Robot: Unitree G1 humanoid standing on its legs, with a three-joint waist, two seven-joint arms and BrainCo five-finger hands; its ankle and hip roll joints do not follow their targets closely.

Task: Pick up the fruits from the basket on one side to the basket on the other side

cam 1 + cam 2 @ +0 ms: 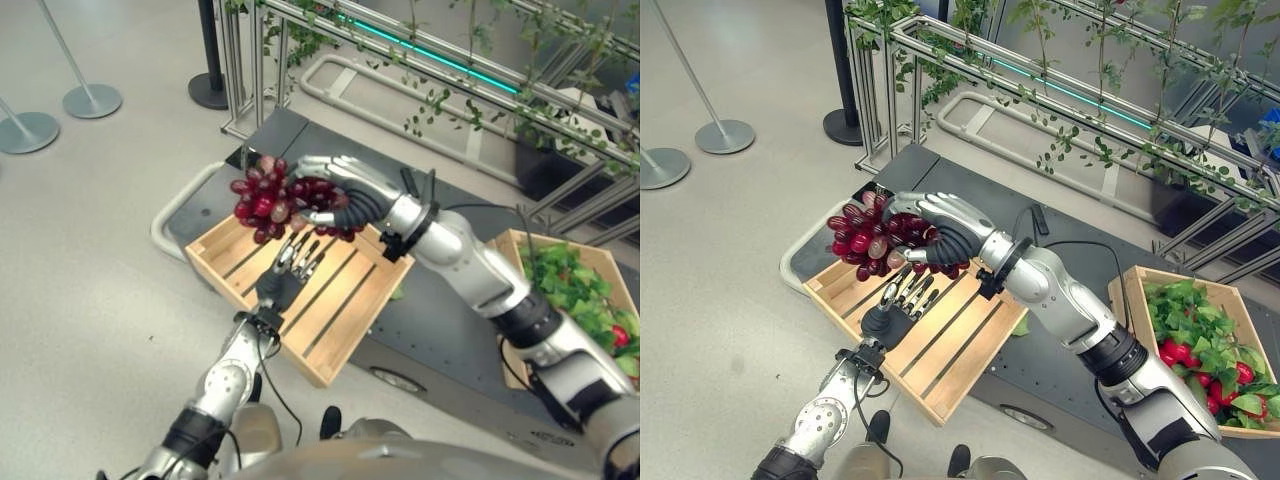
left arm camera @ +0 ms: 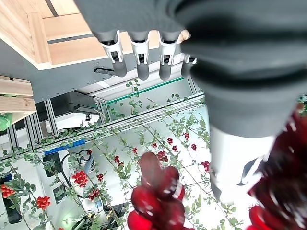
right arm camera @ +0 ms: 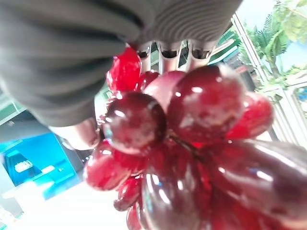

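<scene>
A bunch of dark red grapes (image 1: 268, 200) hangs above the far left part of an empty slatted wooden crate (image 1: 345, 305). My right hand (image 1: 345, 188) is shut on the bunch from the right side, its fingers curled round the grapes (image 3: 192, 124). My left hand (image 1: 293, 262) is below the bunch, over the crate, with straight fingers (image 2: 139, 60) pointing up towards the grapes and holding nothing. A second wooden crate (image 1: 1135, 290) at the right holds green leaves and red fruits (image 1: 1180, 352).
Both crates rest on a dark low platform (image 1: 440, 330). A metal frame with climbing vines (image 1: 1060, 110) runs behind it. Stanchion bases (image 1: 92, 100) stand on the grey floor at the far left.
</scene>
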